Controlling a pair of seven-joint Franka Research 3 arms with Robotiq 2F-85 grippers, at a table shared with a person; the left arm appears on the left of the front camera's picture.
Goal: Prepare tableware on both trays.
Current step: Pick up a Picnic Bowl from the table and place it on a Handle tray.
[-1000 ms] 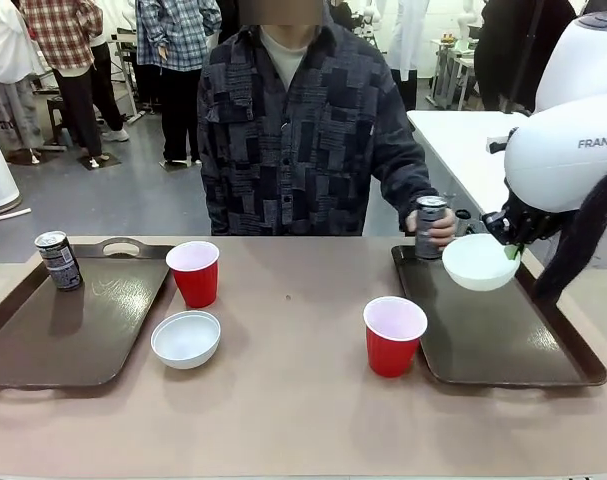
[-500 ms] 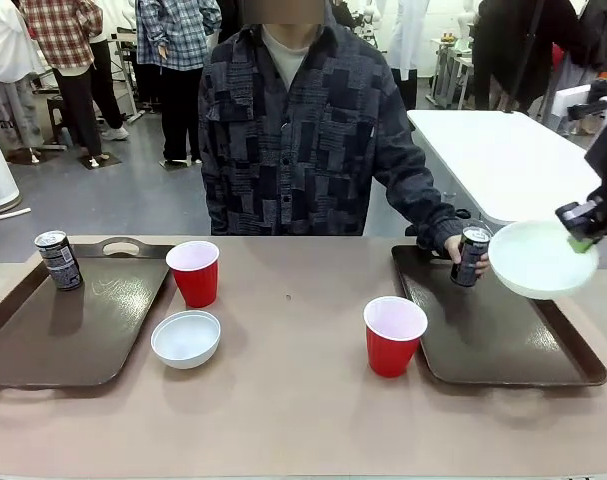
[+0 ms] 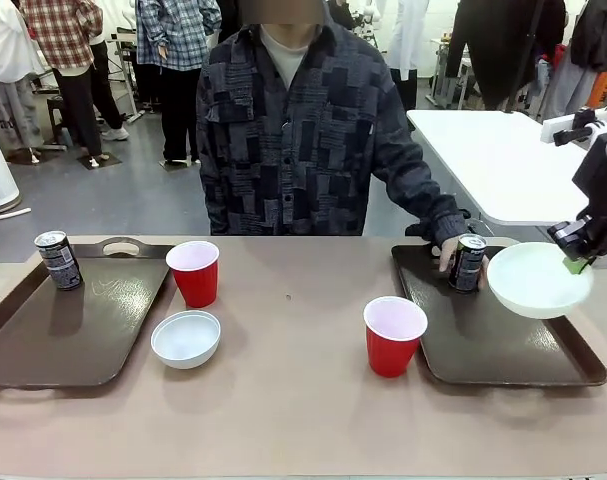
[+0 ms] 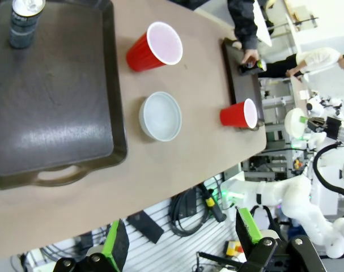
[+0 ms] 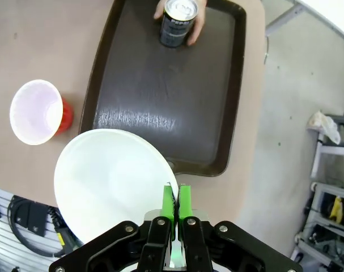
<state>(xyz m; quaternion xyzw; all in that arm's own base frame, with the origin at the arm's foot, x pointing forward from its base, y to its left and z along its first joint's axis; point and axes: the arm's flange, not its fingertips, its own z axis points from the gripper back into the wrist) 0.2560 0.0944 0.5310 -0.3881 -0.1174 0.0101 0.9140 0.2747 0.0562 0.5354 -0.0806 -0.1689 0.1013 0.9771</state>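
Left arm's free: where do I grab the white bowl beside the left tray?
Pinch the rim of the white bowl from above, jaws astride its wall: it sits upright, mouth up. Take the near side, clear of the red cup behind it.

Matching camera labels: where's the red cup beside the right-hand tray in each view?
Front view: red cup low, right of centre, just left of the tray.
Left wrist view: red cup right of middle, at the tray's lower end.
Right wrist view: red cup at left edge, left of the tray.
Shared landmark: that tray, can at its far end.
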